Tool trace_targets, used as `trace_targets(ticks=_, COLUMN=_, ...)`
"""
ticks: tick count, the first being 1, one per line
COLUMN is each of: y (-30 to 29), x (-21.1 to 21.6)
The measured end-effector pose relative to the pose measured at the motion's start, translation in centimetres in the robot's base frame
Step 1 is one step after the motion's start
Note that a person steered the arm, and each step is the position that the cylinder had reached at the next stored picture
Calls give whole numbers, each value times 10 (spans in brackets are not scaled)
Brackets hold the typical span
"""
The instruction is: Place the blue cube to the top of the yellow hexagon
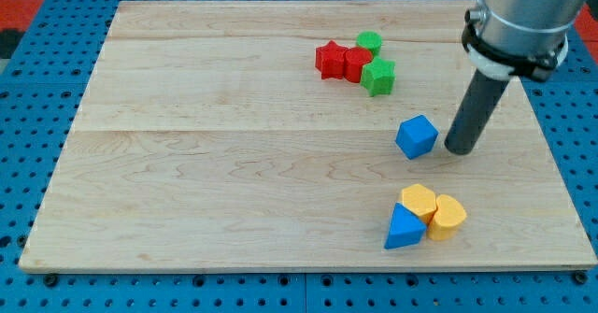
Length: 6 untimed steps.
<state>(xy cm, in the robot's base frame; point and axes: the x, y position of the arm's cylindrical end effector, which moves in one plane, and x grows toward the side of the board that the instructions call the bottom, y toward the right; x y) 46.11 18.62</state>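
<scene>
Standing just beside the blue cube (417, 135) on the view's right, my tip (459, 149) is a bare rod with no pincer to open or close, so it holds nothing. The cube looks light, rigid and smooth, likely to slide easily on the board (234, 182) and to swivel if pushed off-centre; the arm should press a flat face squarely. It is small, bright blue, sharp-edged, sitting turned at an angle, above the yellow hexagon (419, 202), well apart
</scene>
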Motion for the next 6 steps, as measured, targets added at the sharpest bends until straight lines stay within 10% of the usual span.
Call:
trace_targets(ticks=3, y=-126, x=-26)
trace_targets(ticks=6, y=-57, x=24)
